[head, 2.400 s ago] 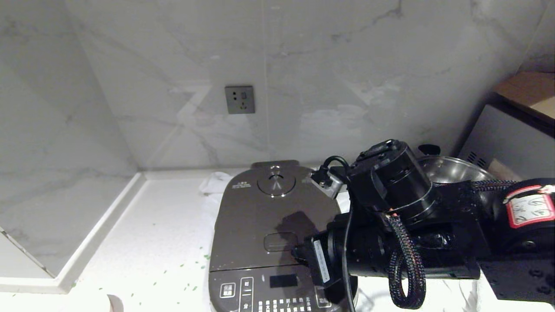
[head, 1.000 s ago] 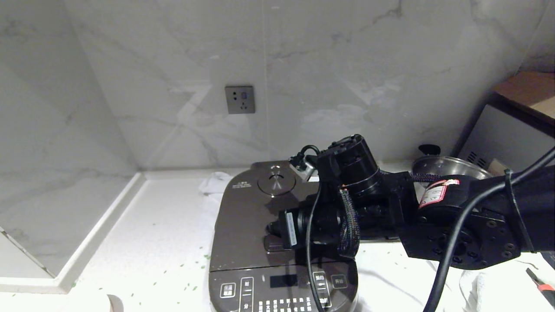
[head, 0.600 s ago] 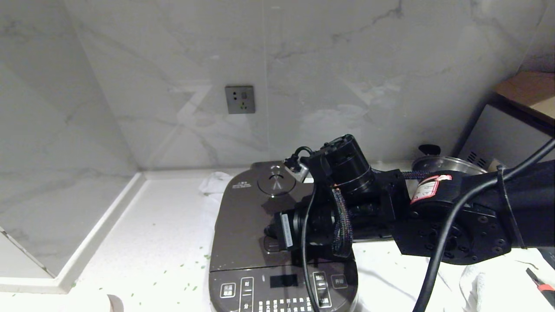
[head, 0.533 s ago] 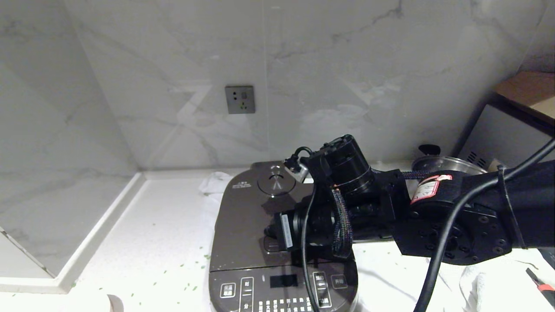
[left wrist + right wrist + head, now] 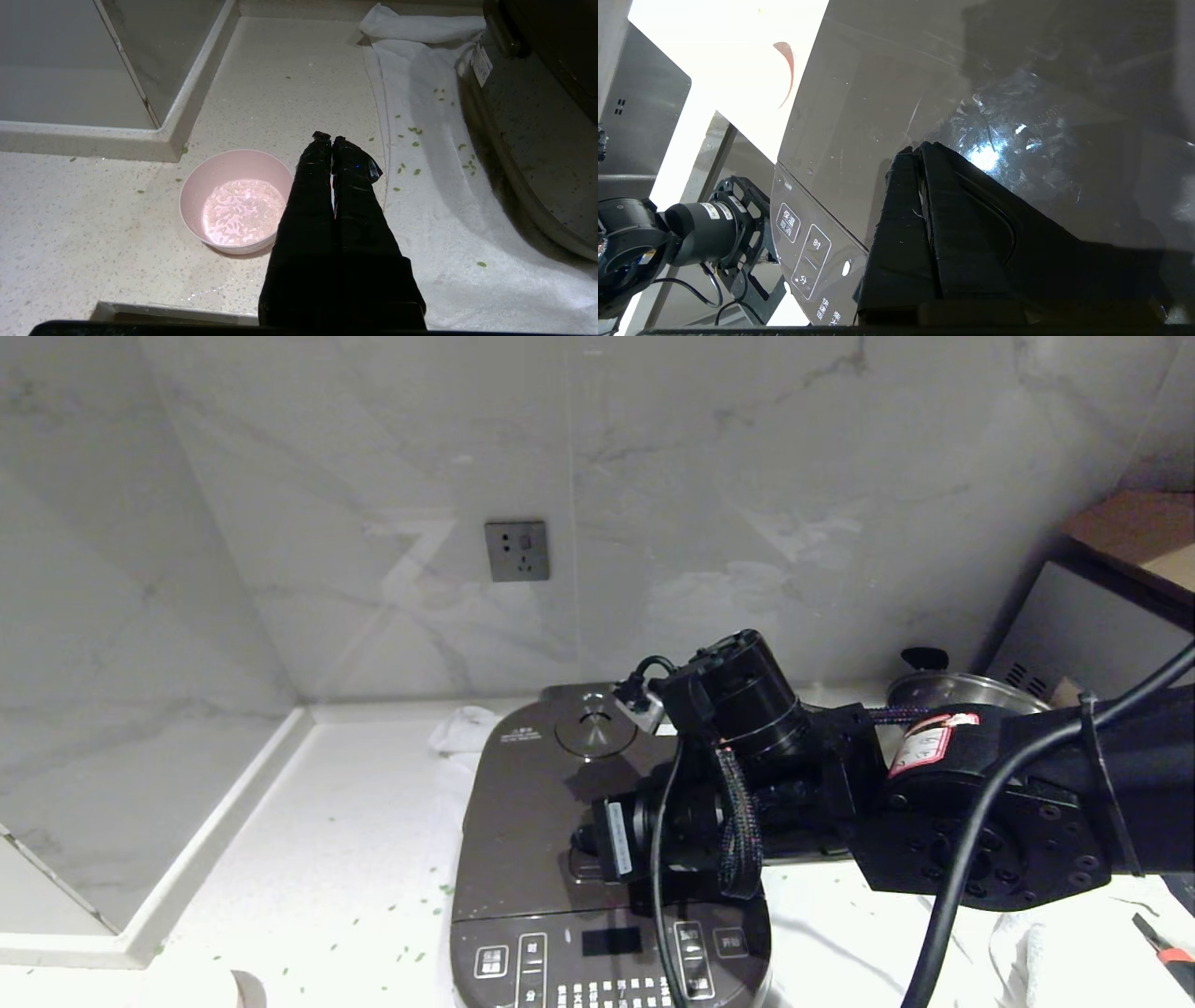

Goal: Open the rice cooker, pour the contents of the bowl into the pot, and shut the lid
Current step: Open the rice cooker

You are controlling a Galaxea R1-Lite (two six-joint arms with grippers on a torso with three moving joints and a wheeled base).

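Right hand (image 5: 920, 154) covers the closed lid (image 5: 541, 803); steel pan (image 5: 962, 695) behind.

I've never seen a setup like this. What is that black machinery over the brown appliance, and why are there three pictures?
It is a two-armed robot, filmed by three cameras at once. One sits on its head and looks down at a counter. The black machinery is its right arm, reaching over the closed lid of a rice cooker. The other two cameras ride on the wrists, behind the fingers. The right wrist view shows the right gripper, shut and empty, fingertips at the lid's glossy top. The left wrist view shows the left gripper, also shut and empty, hanging above the counter beside a pink bowl holding pale grains. A white towel lies under the cooker, with small green bits scattered about.
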